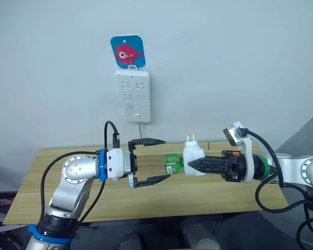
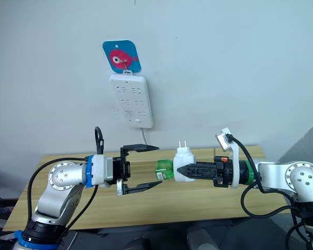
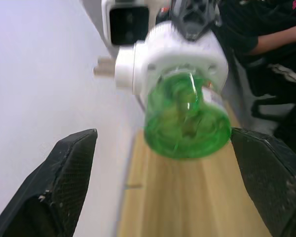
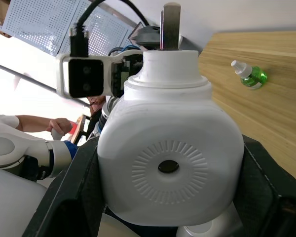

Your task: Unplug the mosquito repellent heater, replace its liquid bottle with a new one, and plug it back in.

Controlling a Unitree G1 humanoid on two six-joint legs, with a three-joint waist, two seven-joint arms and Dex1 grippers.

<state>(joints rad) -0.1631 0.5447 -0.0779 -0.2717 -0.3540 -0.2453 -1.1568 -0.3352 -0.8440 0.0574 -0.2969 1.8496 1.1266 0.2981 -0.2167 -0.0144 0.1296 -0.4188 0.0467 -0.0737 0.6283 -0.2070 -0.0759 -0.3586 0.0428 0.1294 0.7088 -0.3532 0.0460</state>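
My right gripper (image 1: 191,165) is shut on the mosquito repellent heater (image 1: 194,158), a white rounded unit held above the table with its two prongs (image 4: 170,19) pointing at the wall. A green liquid bottle (image 1: 173,162) sticks out of the heater toward my left gripper (image 1: 166,159). That gripper is open, one black finger (image 3: 64,177) on each side of the bottle's base (image 3: 187,121) and not touching it. A second green bottle with a white cap (image 4: 249,74) stands on the table.
A long white power strip (image 1: 132,95) hangs on the wall under a blue fish hook (image 1: 128,51), its cable dropping behind the wooden table (image 1: 68,192). A person's arm (image 3: 276,39) shows beyond the table.
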